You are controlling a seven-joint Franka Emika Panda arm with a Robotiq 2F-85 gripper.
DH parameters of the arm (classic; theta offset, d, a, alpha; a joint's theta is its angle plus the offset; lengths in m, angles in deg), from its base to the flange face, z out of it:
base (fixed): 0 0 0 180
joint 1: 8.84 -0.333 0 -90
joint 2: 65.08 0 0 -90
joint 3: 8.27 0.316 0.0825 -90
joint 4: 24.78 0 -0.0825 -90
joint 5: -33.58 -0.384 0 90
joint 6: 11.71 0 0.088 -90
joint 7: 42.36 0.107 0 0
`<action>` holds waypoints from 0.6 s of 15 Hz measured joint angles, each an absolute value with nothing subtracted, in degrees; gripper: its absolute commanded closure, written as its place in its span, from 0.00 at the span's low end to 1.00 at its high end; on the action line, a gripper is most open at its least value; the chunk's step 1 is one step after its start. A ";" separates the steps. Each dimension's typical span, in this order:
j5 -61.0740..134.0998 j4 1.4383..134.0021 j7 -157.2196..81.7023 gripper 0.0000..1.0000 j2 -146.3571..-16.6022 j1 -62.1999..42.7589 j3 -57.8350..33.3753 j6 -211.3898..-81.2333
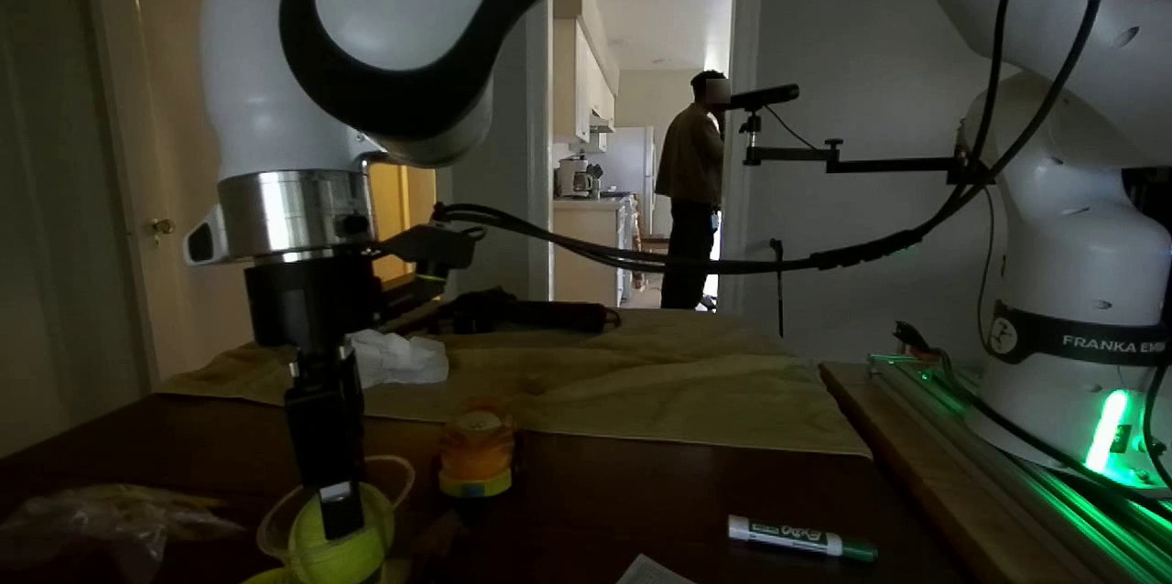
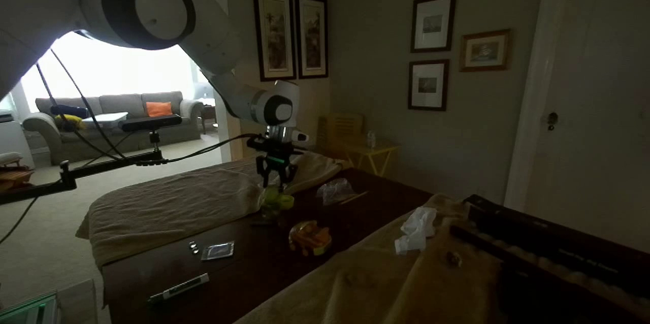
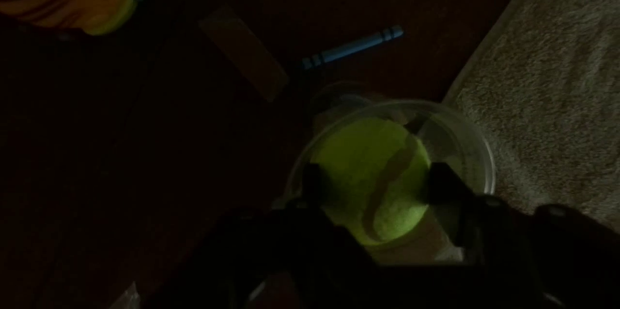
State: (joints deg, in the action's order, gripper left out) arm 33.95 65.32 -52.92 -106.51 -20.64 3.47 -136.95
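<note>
My gripper [image 1: 343, 515] points straight down over the dark table. In the wrist view its two black fingertips [image 3: 373, 183] press on opposite sides of a yellow-green tennis ball [image 3: 373, 154]. The ball also shows in an exterior view [image 1: 371, 524]. A clear round container [image 3: 487, 168] surrounds the ball; its rim and a thin loop show in an exterior view [image 1: 407, 474]. I cannot tell how deep in the container the ball sits. In an exterior view the gripper [image 2: 275, 182] is above the container, beside a lime-green round piece [image 2: 286, 202].
An orange-yellow toy [image 1: 476, 456] stands close by. A blue crayon [image 3: 352, 47] and a flat block [image 3: 244, 54] lie near the container. A clear bag [image 2: 335, 192], green marker [image 1: 801, 538], small packet [image 2: 218, 251], white tissue [image 1: 400, 357] and tan towels [image 2: 177, 212] are around.
</note>
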 measured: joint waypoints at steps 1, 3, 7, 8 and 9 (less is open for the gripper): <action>34.03 65.20 -52.87 0.67 -106.11 -20.79 3.47 -136.74; 34.29 64.99 -52.63 0.67 -104.66 -21.12 3.31 -135.40; 34.48 64.97 -52.23 0.67 -101.16 -21.87 2.82 -132.59; 34.49 64.97 -52.02 0.67 -100.54 -21.95 2.73 -132.34; 34.49 64.97 -51.78 0.67 -100.06 -21.96 2.61 -132.30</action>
State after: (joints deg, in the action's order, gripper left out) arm 34.49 64.97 -51.78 -100.06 -21.96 2.61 -132.30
